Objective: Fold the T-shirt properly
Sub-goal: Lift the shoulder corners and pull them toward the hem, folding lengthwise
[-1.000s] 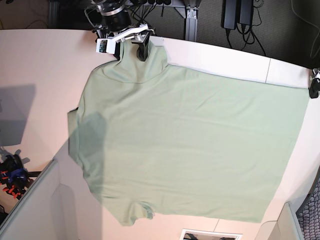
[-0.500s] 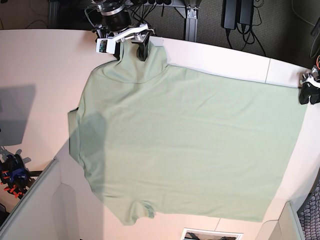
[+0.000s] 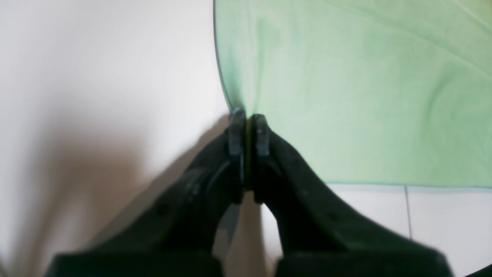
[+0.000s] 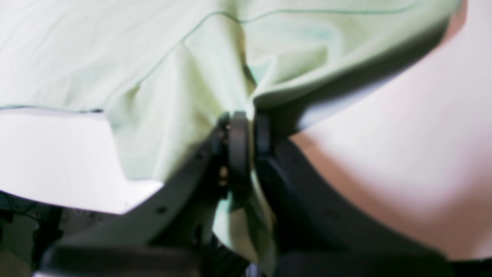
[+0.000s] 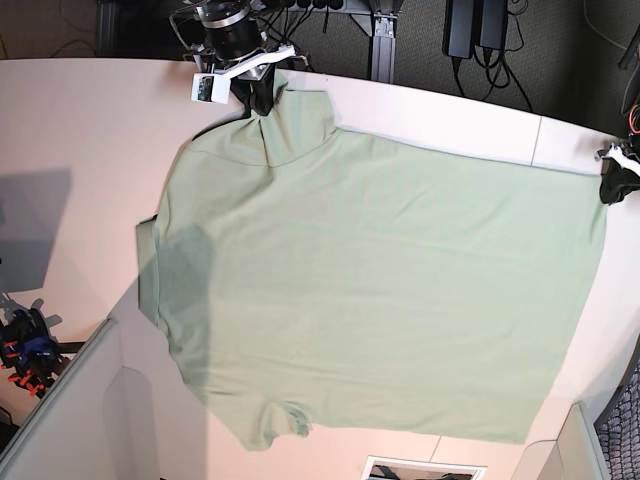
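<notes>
Your T-shirt (image 5: 380,290) lay spread flat across the middle of the white counter (image 5: 80,130) in the base view, back side up as far as the frames showed, its pale mint-green cloth filling most of the surface. One sleeve reached toward 11 o'clock, the other toward 7 o'clock, and the straight hem ran down the 3 o'clock side. A soft shadow crossed the cloth near 9 o'clock.

Your right gripper (image 5: 262,98) sat at the 11 o'clock sleeve, at the far edge of the counter. In the right wrist view, that gripper (image 4: 246,125) had its black jaws pressed together on a bunched fold of the T-shirt (image 4: 134,57), with cloth gathered above the tips and more hanging between the fingers below them.

Your left gripper (image 5: 618,185) stood at about 2 o'clock, on the upper hem corner. In the left wrist view, the gripper (image 3: 248,129) was pinched closed right at the corner edge of the T-shirt (image 3: 365,96), where the hemmed side and bottom edges met; the fabric rose taut from the tips, and the white counter (image 3: 96,77) showed beside and beneath it, with a seam line (image 3: 406,209) visible toward 4 o'clock.
</notes>
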Motion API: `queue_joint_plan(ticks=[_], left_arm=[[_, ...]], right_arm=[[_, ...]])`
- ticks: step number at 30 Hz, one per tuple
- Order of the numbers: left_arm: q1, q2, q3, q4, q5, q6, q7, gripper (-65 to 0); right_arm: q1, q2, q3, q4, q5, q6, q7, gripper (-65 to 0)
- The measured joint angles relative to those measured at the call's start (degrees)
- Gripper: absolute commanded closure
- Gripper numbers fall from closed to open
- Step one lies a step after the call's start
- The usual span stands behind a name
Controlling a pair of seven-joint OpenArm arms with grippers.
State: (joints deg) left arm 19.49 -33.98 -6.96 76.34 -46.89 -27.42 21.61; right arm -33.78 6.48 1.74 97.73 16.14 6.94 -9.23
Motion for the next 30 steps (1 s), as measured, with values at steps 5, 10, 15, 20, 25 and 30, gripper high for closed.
queue_joint_plan(ticks=[5, 10, 15, 20, 25, 30], left_arm=[[0.07, 0.0, 0.04, -0.28, 0.55, -5.92, 0.02, 0.0], [1.25, -0.09, -0.9, 0.74, 0.17, -12.52, 2.01, 0.0], [2.86, -1.66, -2.29, 5.9, 1.27, -12.28, 6.43, 0.0], [2.84, -3.39, -5.6, 8.0, 0.22, -12.07, 8.02, 0.0], [-3.04, -4.83, -6.56, 8.0, -0.52, -11.93, 6.36, 0.0], [-13.14, -4.5, -2.71, 6.29, -0.02, -12.28, 5.42, 0.0]], right_arm=[[0.31, 0.0, 0.26, 0.22, -3.58, 0.02, -0.24, 0.0], [-0.79, 0.0, 2.97, 3.67, -1.53, 0.09, -5.11, 0.0], [-3.54, -0.02, 6.99, 9.6, 0.76, -0.28, -9.35, 0.0], [-2.54, -0.15, 11.1, 13.99, 5.03, -0.28, -9.79, 0.0], [5.07, -0.02, 15.26, 14.05, 5.27, 1.44, -10.93, 0.0], [18.27, 0.81, 15.91, 12.87, 5.35, 3.1, -11.61, 0.0]])
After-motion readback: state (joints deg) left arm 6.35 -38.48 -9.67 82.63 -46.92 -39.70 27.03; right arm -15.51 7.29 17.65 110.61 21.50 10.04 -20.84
